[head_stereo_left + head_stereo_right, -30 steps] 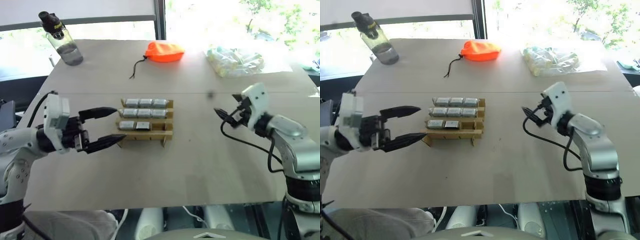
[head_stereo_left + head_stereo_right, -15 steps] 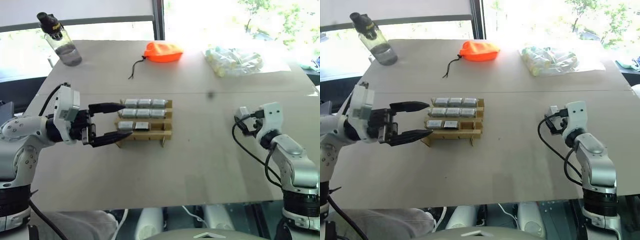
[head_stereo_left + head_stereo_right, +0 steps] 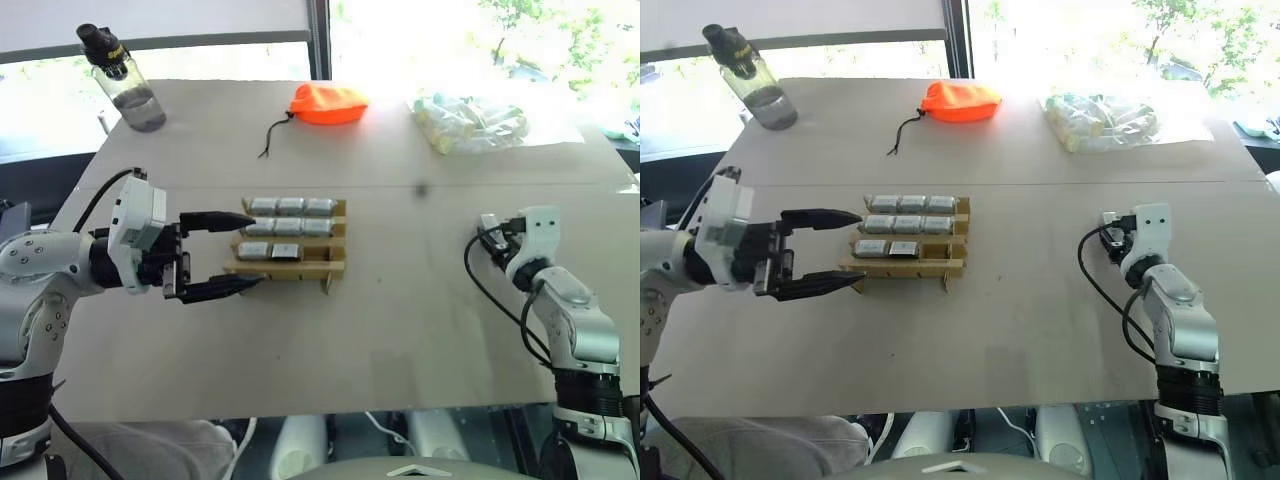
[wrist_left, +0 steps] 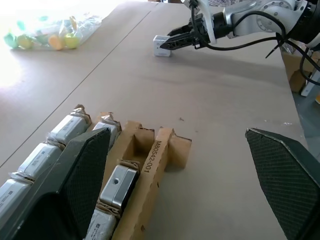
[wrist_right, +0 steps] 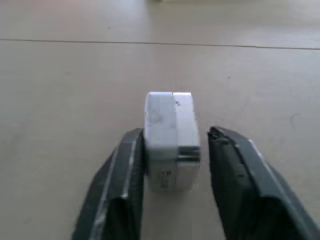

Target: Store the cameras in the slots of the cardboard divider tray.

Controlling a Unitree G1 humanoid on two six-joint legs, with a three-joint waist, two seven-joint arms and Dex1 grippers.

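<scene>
Battery pack [image 5: 170, 142] looking rigid, light, slick; we're pinching its flat sides with the right gripper [image 5: 172, 165], left gripper [image 3: 225, 252] gaping.

- Strong daylight pours through the windows [image 3: 450, 40] behind the worktop [image 3: 400, 320], which are blown out to white.
- Glare washes the worktop's far side.
- Shadows are soft and faint.
- In the right wrist view, the background is blurred.

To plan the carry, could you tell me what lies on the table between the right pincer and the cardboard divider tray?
Nothing: bare tabletop separates the right pincer, shut on a battery pack, from the cardboard divider tray, as the left eye view shows.
</scene>
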